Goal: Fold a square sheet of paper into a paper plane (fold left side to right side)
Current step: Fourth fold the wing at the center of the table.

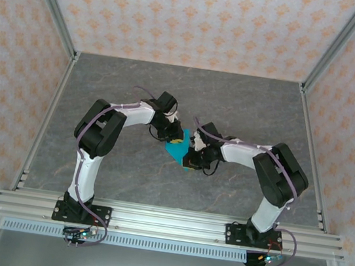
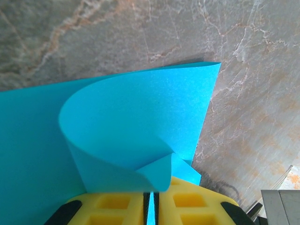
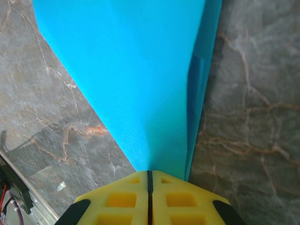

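**A:** How do the jaws stand?

**B:** Only the right pair is shut; the left is slightly open. In the left wrist view, the left gripper [image 2: 151, 199] has its yellow pads [image 2: 117, 204] a narrow gap apart. A thin strip of cyan shows in the slit between them, but it does not grip the sheet of paper [image 2: 140, 112] yet.

**A:** And the other arm?

**B:** The right gripper [image 3: 150, 180] has its pads flat against each other. The sheet of paper runs straight out from their tip, but it passes under it there and is not pinched.

**A:** Where is the paper on the table?

**B:** From above, it sits between the two grippers near the middle of the grey marbled table [image 1: 104, 89]. The left gripper is on its far left side and the right gripper on its near right side.

**A:** Is it lying flat?

**B:** No. From the left wrist, it curls up in a broad loop, and one corner rolls over just in front of the pads. Another sharp corner points up and to the right over the table. From the right wrist, it narrows like a wedge toward the pads, and a second layer shows as a darker strip along its right edge.

**A:** Does it touch the table?

**B:** I cannot tell.
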Robot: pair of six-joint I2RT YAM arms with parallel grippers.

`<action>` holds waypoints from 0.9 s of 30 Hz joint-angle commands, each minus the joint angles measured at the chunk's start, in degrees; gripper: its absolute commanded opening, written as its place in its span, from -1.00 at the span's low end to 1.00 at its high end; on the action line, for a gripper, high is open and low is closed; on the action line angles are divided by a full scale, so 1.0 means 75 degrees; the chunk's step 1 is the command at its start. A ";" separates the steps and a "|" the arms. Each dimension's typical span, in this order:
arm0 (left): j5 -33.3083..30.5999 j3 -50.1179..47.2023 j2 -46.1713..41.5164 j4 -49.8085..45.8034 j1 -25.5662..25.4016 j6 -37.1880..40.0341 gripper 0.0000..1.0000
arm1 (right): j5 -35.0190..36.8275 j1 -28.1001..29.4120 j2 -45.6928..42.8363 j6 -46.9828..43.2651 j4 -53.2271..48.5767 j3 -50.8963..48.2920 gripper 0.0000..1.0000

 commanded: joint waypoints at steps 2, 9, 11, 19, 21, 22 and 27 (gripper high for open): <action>-0.0686 -0.0253 0.0222 -0.0499 0.0019 0.0110 -0.72 | -0.0104 0.0190 0.0012 -0.0138 -0.1829 -0.0493 -0.80; -0.0680 -0.0291 0.0227 -0.0482 0.0032 0.0104 -0.73 | -0.0123 0.0191 -0.0061 -0.0325 -0.2272 -0.0533 -0.80; -0.0674 -0.0277 0.0227 -0.0475 0.0044 0.0110 -0.73 | -0.0151 0.0192 -0.0094 -0.0321 -0.2314 -0.0574 -0.80; -0.0633 -0.0289 0.0192 -0.0464 0.0041 0.0110 -0.72 | -0.0289 0.0196 -0.0756 -0.0260 -0.2551 -0.0078 -0.80; -0.0616 -0.0288 0.0192 -0.0454 0.0043 0.0098 -0.72 | -0.0465 0.0162 -0.1049 -0.0115 -0.2365 0.0227 -0.81; -0.0616 -0.0288 0.0183 -0.0453 0.0030 0.0098 -0.72 | -0.0540 0.0128 -0.1124 -0.0011 -0.2238 0.0345 -0.81; -0.0604 -0.0299 0.0159 -0.0440 0.0031 0.0096 -0.72 | -0.0723 -0.0088 -0.0787 0.0498 -0.1435 0.0822 -0.87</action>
